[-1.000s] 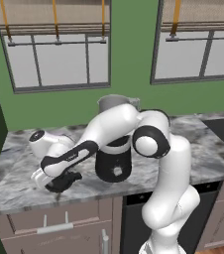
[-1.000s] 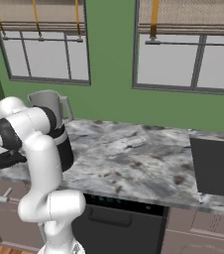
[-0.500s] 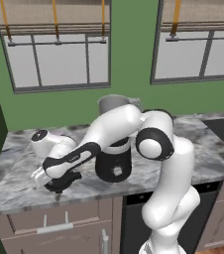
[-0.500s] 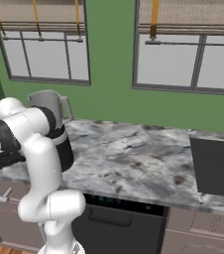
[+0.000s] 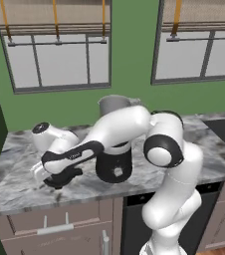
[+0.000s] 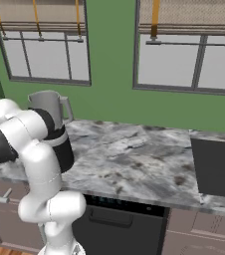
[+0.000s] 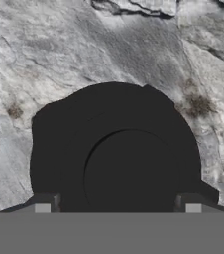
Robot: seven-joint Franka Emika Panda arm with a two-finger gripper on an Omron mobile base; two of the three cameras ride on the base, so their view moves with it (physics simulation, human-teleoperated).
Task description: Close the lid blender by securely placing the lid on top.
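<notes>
A grey marbled counter [image 5: 15, 179] runs beneath two windows [image 5: 59, 60] set in a green wall. At its left end, near the front edge, the lid [image 7: 116, 163] is held just off the stone. The gripper [image 5: 59, 175] is positioned directly over it, slightly higher than half a second ago, when the hand and lid sat slightly lower above the surface. In the hand view the two fingertips [image 7: 43, 204] stand wide apart, one at each side of the lid's rim, with the raised centre knob between them; the lid is held. This indicates that the grasp is complete and the next step is likely carrying the lid up to the jar. To the right of the lid, just beside it, stands the blender [image 5: 115, 159], with its grey jar mouth uncovered. The forearm spans across the front of the jar. The front edge of the counter lies close to the lid, so lateral room is limited there. Open room exists above the jar for the lift and transfer.
</notes>
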